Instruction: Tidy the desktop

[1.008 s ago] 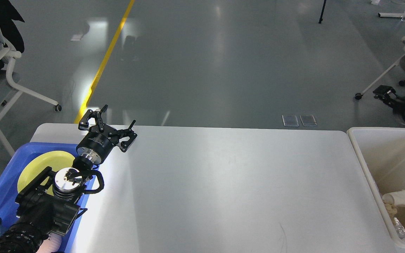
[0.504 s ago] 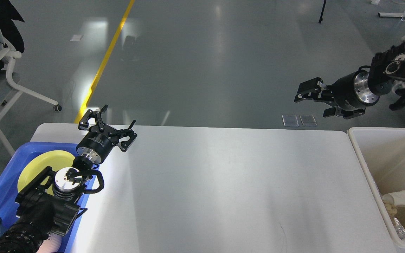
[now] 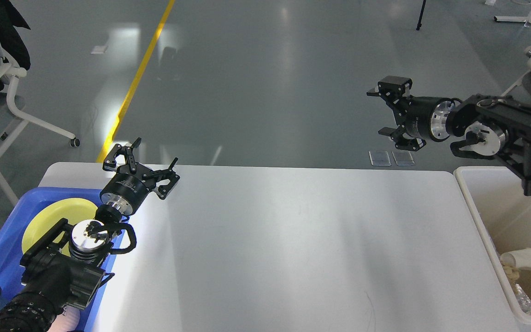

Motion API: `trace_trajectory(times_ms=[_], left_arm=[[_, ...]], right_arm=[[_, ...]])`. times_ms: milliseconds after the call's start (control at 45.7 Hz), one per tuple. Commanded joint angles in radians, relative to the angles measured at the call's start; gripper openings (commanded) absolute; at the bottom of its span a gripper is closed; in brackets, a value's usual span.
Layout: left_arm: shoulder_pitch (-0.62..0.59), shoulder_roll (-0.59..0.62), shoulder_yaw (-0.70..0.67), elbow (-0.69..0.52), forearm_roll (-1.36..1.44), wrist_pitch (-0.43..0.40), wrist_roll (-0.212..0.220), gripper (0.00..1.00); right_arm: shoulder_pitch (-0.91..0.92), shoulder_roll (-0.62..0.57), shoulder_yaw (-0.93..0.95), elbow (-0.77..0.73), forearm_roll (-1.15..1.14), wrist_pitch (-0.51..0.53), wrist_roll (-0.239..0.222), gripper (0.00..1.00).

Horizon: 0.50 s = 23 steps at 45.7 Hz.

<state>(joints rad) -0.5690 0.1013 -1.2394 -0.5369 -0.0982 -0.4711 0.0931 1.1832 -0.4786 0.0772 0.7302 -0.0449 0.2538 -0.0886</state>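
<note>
- Looking down from the head view, I see the desktop point(image 3: 284, 249) filling the lower middle of the picture, a glossy white-grey top with rounded far corners, running from the blue tray point(image 3: 9, 216) on my left to the cream-white bin point(image 3: 482, 221) on my right.
- My left gripper point(image 3: 142, 162) hovers over the far left corner of the desktop, just beyond the tray's far right corner; its two fingers are spread wide apart and there is nothing between them.
- My left arm point(image 3: 58, 272) comes up from the lower left edge, crossing over the tray.
- In the tray lies a yellow plate point(image 3: 56, 214), partly hidden under the arm (a yellow-and-blue thing shows at the bottom left edge, but I cannot tell what it is).
- My right gripper point(image 3: 387, 113) is held out past the far edge of the desktop, over the grey floor point(image 3: 265, 83), pointing left; its fingers stand apart, one above the other, and hold nothing.
- My right arm point(image 3: 514, 133) reaches in from the right edge, above the bin's far end.
- Inside the bin, near its front, rests a whitish lump point(image 3: 521, 263) with some crumpled clear stuff beside it.
- Two small clear plates point(image 3: 392, 158) lie on the floor just behind the desktop's far edge.
- A white chair point(image 3: 12, 92) stands at the left, well apart from the desktop.
</note>
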Motion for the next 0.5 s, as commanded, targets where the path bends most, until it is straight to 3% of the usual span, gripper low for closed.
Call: trace_trajectory(times_ms=[0,175,394,482], left_arm=[[0.000,0.000,0.000,0.000,0.000,0.000,0.000,0.97],[0.000,0.000,0.000,0.000,0.000,0.000,0.000,0.97],[0.000,0.000,0.000,0.000,0.000,0.000,0.000,0.97],[0.001,0.000,0.000,0.000,0.000,0.000,0.000,0.97]], right_arm=[[-0.195,0.083,0.361,-0.067,0.002,-0.063,0.030,1.00],[-0.353,0.181,0.732,-0.080,0.002,-0.108,0.040,1.00],[-0.468,0.206,0.828,-0.072,0.005,-0.097,0.044,1.00],[-0.508,0.221,0.976,-0.069,0.008,-0.097,0.101,1.00]])
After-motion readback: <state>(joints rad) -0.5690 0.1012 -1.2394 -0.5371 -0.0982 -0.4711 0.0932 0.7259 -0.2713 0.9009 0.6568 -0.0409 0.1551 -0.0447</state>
